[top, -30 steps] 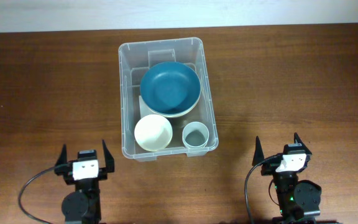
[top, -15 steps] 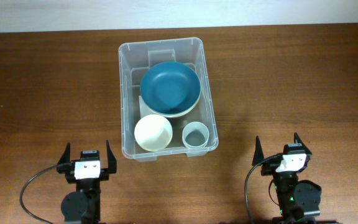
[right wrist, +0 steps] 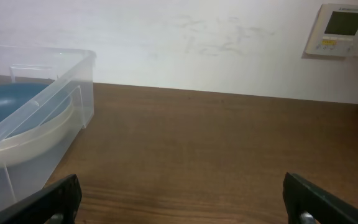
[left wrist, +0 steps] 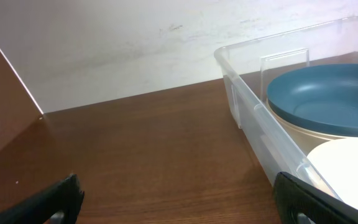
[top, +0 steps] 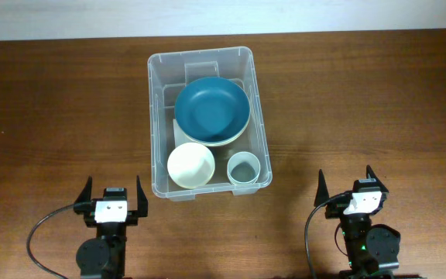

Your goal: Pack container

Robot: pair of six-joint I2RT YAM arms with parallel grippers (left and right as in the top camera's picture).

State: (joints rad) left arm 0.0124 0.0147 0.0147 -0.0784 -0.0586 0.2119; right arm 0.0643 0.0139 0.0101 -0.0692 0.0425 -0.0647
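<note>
A clear container [top: 155, 116] sits in the middle of a wooden counter [top: 53, 116], holding a large blue bowl [top: 211, 108] at its far end and a white bowl [top: 190, 164] beside a small grey cup [top: 244, 167] at its near end. The left pincer [top: 113, 187] and right pincer [top: 345, 178] sit near the counter's front edge, apart from the container, each with 2 fingers spread wide, gripping nothing.

Clear glossy plastic container [top: 159, 124] on smooth dark wood table [top: 60, 108].
</note>
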